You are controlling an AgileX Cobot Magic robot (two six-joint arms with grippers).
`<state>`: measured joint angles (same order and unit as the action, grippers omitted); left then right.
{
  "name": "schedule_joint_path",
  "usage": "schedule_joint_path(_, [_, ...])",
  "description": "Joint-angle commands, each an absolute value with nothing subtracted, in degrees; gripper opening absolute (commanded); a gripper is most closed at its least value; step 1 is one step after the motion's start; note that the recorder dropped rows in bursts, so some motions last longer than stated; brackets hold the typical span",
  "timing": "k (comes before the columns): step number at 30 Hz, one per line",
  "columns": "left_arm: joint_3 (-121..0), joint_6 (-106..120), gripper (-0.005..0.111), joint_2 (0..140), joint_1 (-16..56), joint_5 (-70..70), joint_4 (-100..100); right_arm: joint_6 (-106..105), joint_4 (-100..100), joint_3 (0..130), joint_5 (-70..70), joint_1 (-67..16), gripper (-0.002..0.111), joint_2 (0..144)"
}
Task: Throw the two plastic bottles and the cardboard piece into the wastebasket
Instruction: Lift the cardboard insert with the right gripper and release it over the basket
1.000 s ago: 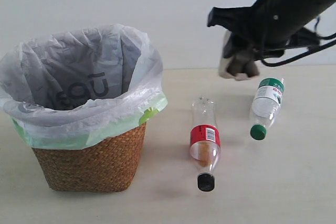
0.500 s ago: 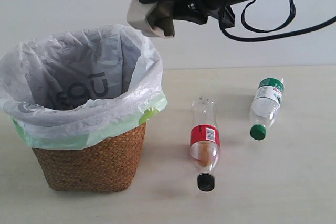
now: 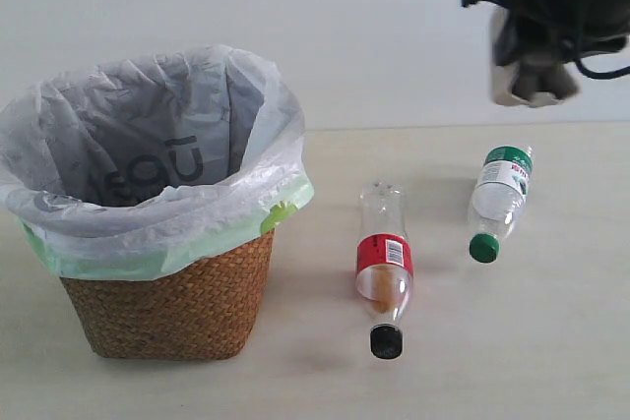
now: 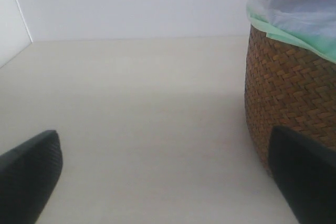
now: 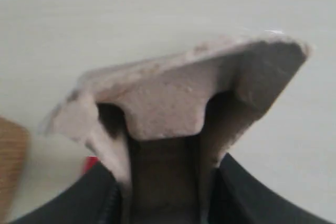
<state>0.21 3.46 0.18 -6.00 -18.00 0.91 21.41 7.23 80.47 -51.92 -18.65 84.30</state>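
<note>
My right gripper hangs high at the right, shut on the grey-beige cardboard piece, above the shorter bottle. In the right wrist view the cardboard piece fills the space between the jaws of my right gripper. The longer bottle, with red label and black cap, lies on the table right of the wastebasket. Further right lies the shorter green-capped bottle. My left gripper is open and empty, low over the table beside the wastebasket. It does not show in the exterior view.
The light table runs back to a white wall. The basket's white and green bag stands open, well above the wicker rim.
My right gripper, with the cardboard in it, swung left to above the basket's rim, then back to the right. It now hangs higher than one second ago. Both bottles are unmoved.
</note>
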Motion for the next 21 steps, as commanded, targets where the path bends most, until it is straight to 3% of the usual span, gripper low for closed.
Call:
schedule_joint_path(1, [0.0,2.96,0.108,0.0,-6.14,-17.58,1.02,29.2,19.83,80.77,-60.25,-18.31,0.0,84.64])
schedule_joint_path(4, [0.0,2.96,0.108,0.0,-6.14,-17.58,1.02,24.79,6.83,80.67,-57.51,-18.31,0.0,85.77])
schedule_joint_path(6, [0.0,2.96,0.108,0.0,-6.14,-17.58,1.02,12.87,-16.7,80.67,-52.28,-18.31,0.0,86.7])
schedule_joint_path(8, [0.0,2.96,0.108,0.0,-6.14,-17.58,1.02,-12.73,-56.63,80.67,-50.98,-18.45,0.0,87.23])
schedule_joint_path(11, [0.0,2.96,0.108,0.0,-6.14,-17.58,1.02,-29.26,-79.72,80.67,-52.55,-19.95,0.0,87.37])
schedule_joint_path(15, [0.0,2.96,0.108,0.0,-6.14,-17.58,1.02,-28.57,-66.94,80.67,-50.62,-19.97,0.0,87.37])
schedule_joint_path(21, [0.0,2.96,0.108,0.0,-6.14,-17.58,1.02,6.56,-18.44,80.78,-49.52,-19.86,0.0,87.01])
